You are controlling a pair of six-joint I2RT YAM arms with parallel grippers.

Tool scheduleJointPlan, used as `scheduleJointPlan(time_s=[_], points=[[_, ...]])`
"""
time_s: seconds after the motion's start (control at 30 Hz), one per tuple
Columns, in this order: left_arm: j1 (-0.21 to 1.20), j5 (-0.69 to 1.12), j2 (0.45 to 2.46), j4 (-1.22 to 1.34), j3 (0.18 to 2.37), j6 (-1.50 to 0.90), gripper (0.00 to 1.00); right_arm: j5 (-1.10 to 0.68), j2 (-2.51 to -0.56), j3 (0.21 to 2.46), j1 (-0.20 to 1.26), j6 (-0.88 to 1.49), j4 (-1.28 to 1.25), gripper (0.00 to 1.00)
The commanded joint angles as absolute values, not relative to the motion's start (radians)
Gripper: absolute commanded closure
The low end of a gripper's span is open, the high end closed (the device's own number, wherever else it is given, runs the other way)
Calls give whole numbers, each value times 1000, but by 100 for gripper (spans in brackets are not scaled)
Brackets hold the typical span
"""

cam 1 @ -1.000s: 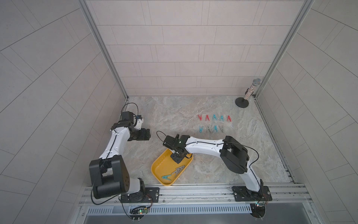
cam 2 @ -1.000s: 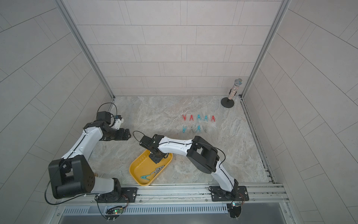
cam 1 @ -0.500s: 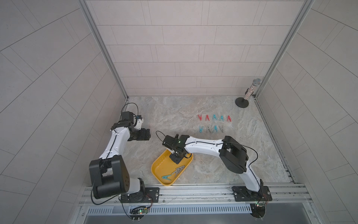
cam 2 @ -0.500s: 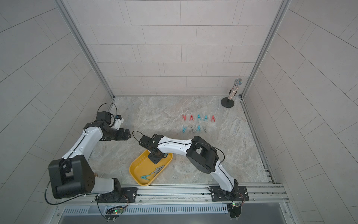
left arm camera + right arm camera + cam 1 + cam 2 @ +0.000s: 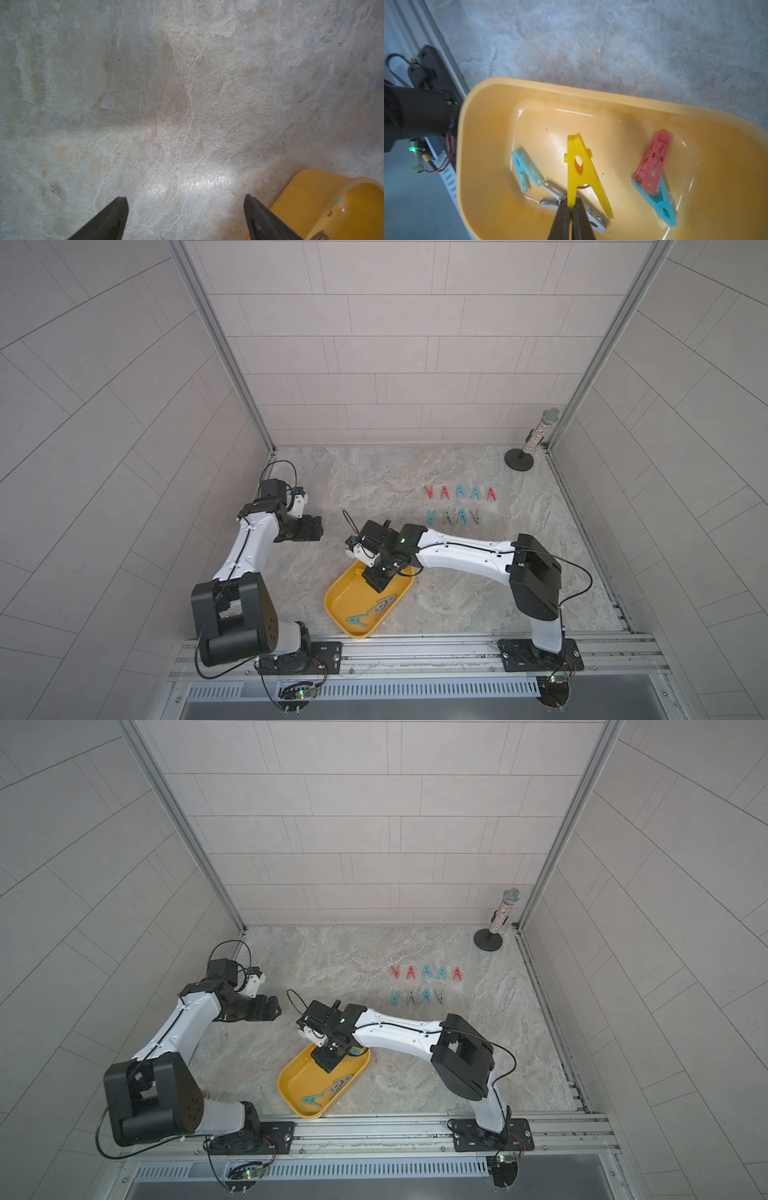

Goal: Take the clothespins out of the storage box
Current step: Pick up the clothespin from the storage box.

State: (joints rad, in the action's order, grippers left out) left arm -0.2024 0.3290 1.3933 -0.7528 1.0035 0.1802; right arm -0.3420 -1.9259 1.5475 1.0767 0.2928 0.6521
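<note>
Right end effector [image 5: 571,204] is closed on one leg of the yellow clothespin [image 5: 576,145] in the storage box [image 5: 483,145], likely for lifting clear of neighbouring clothespins [image 5: 652,164]; left end effector [image 5: 185,197] is held open aside, over bare counter [image 5: 187,104].

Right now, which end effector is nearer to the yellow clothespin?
Right. The right end effector grips the yellow clothespin; the left end effector stands open outside the storage box.
</note>
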Motion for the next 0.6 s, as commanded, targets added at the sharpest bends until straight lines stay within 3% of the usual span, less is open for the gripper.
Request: scheduleJointPlan(time_s=[0.0,0.27,0.57], points=[[-199,334,1382,-756,1002,183,5,-369,-1848,1494,1055,323,578,100],[-199,386,1383,-768,1002,196,5,-288,-1700,1335,978,429,428,100],[-199,453,1382,-788,1005,215,5,-191,-1572,1138,748,615,387,100]])
